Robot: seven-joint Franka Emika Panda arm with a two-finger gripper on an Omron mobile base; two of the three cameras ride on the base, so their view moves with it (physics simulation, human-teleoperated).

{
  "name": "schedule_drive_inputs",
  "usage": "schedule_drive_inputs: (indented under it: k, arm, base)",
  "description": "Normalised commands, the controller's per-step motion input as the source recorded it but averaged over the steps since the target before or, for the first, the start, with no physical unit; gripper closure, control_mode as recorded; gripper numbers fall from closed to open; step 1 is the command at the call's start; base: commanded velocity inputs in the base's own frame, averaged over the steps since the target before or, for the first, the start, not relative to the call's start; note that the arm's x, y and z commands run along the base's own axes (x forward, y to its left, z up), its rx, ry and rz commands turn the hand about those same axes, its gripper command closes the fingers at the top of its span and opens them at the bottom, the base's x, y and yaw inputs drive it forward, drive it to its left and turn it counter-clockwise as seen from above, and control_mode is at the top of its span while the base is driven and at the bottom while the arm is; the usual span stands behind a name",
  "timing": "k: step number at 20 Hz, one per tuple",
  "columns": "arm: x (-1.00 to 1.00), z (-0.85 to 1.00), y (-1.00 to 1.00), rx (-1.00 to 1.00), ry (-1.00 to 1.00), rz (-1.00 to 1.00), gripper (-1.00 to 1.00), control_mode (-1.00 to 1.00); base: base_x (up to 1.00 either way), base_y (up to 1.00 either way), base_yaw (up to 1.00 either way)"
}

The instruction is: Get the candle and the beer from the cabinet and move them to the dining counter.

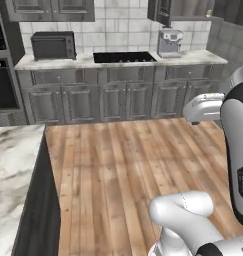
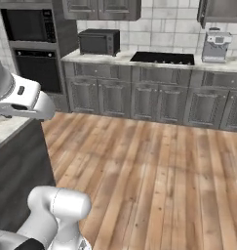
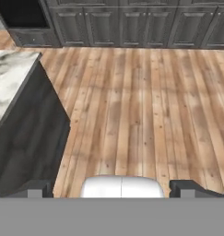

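At the bottom of the hand view the end effector (image 3: pixel 111 186) shows its two dark fingertips far apart at either side of the frame, spread wide with nothing between them, above bare wooden floor (image 3: pixel 145 110). Left of it in that view runs the dining counter (image 3: pixel 9 83), its white veined marble top over a dark side panel; the same counter sits at the lower left of the left base view. Across the floor stands the far worktop (image 1: pixel 68 61) with a toaster oven (image 1: pixel 53 45), a black cooktop (image 1: pixel 124 57) and a coffee machine (image 1: pixel 169 42). Above the coffee machine, at the upper right of the left base view, hangs the cabinet (image 1: pixel 185 10), one door seemingly ajar, though I cannot tell what is inside; neither candle nor beer can be made out. The task looks barely begun: the step in hand is the approach. Next, the base should likely cross the floor towards that cabinet, then the arm must lift high to reach its shelf.
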Motion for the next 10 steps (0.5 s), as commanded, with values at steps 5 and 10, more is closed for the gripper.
schedule_drive_inputs:
  k: [5,10]
  arm:
    - [0.00,0.00,0.00,0.00,0.00,0.00,-1.00,1.00]
    - [0.00,0.00,0.00,0.00,0.00,0.00,-1.00,1.00]
  base:
    - [1.00,-0.13,0.00]
    - [1.00,-0.17,0.00]
